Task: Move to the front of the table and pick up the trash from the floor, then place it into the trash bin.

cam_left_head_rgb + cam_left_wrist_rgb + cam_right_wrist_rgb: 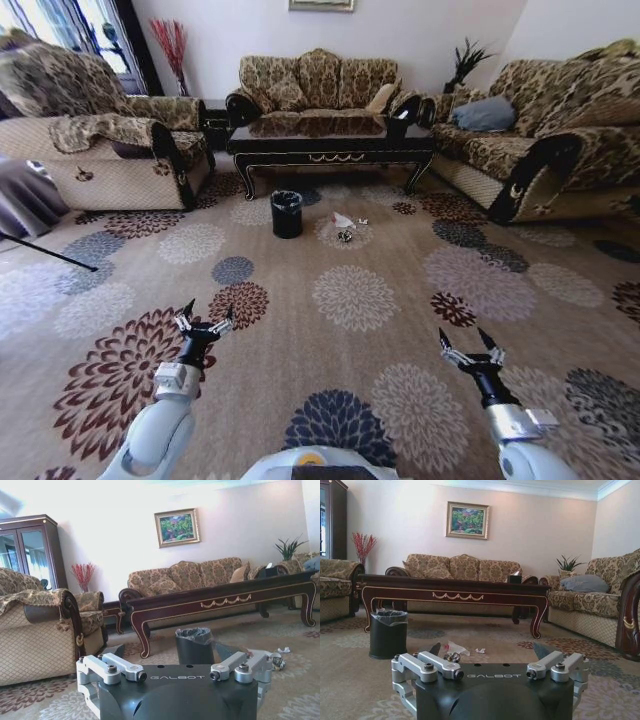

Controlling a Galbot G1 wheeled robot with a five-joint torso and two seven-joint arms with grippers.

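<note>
Trash [345, 224] lies in a small cluster on the patterned carpet floor [400, 300] just in front of the long dark coffee table [330, 140]: a white sheet with a red mark, a small shiny dark wrapper beside it, and a tiny white scrap a little apart. Just to the robot's left of that cluster stands the black trash bin [287, 213], upright and lined with a clear bag, also in front of the table's near edge. Both arms are held low and forward, well short of the litter, wrists roughly level so that each wrist camera looks across the carpet toward the table. Left gripper [203, 319] hangs over a brown flower medallion with its two fingers spread apart and nothing between them. Right gripper [473, 346] is posed much the same on the other side, fingers splayed and empty. From the right wrist view the sheet and wrapper show between the spread fingers, farther off on the carpet, with the bin beside them.
</note>
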